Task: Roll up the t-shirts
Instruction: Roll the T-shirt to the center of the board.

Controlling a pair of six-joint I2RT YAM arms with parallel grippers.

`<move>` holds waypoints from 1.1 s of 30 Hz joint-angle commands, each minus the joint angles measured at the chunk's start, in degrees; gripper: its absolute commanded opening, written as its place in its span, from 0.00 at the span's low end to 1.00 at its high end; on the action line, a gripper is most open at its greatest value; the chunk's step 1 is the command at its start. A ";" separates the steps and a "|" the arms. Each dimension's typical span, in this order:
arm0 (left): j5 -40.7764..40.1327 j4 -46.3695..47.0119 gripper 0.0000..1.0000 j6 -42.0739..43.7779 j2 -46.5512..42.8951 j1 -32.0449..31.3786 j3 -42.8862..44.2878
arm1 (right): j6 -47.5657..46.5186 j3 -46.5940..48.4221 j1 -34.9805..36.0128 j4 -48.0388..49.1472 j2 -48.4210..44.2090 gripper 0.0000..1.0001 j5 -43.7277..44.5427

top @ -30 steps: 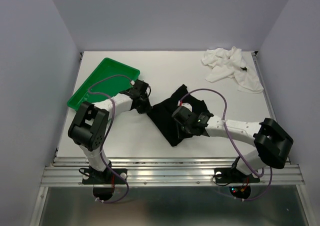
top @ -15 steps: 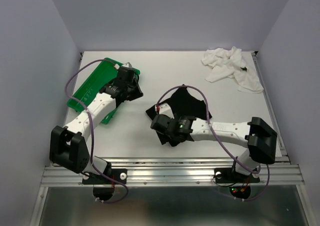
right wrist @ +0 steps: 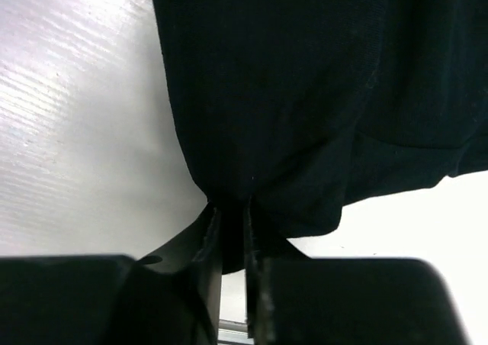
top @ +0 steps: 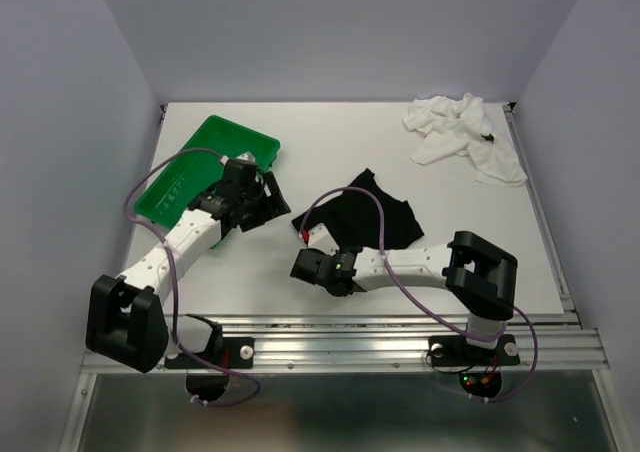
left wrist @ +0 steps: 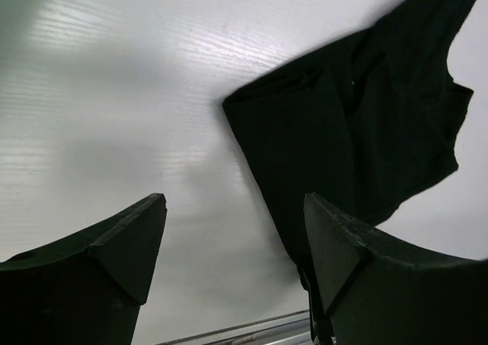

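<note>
The black t-shirt (top: 378, 217) lies crumpled in the middle of the table, and it fills the upper right of the left wrist view (left wrist: 358, 124). My right gripper (top: 312, 254) is at the shirt's near-left corner. In the right wrist view my right gripper (right wrist: 229, 227) is shut on a pinch of the black t-shirt (right wrist: 305, 85). My left gripper (top: 270, 202) hovers left of the shirt, beside the tray. In its own view the left gripper (left wrist: 232, 238) is open with only bare table between its fingers. The white t-shirt (top: 465, 132) lies bunched at the far right corner.
A green tray (top: 185, 177) sits tilted at the far left, partly under my left arm. White walls close the table on three sides. A metal rail (top: 340, 342) runs along the near edge.
My left gripper let go of the black t-shirt, opened and drew back toward the tray. My right gripper slid left and nearer, opened, then closed on the shirt's near-left corner.
</note>
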 commanded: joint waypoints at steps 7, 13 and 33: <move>15.56 16.33 0.94 -2.16 -3.80 0.05 -13.36 | -1.37 -2.18 0.47 7.80 -6.28 0.01 -2.68; 20.66 27.32 0.95 -4.97 -1.95 0.05 -18.46 | -0.94 -3.06 0.47 9.83 -10.07 0.01 -8.29; 19.61 33.05 0.97 -5.42 4.46 -0.04 -21.37 | 0.91 -4.47 -1.11 12.29 -12.88 0.01 -12.69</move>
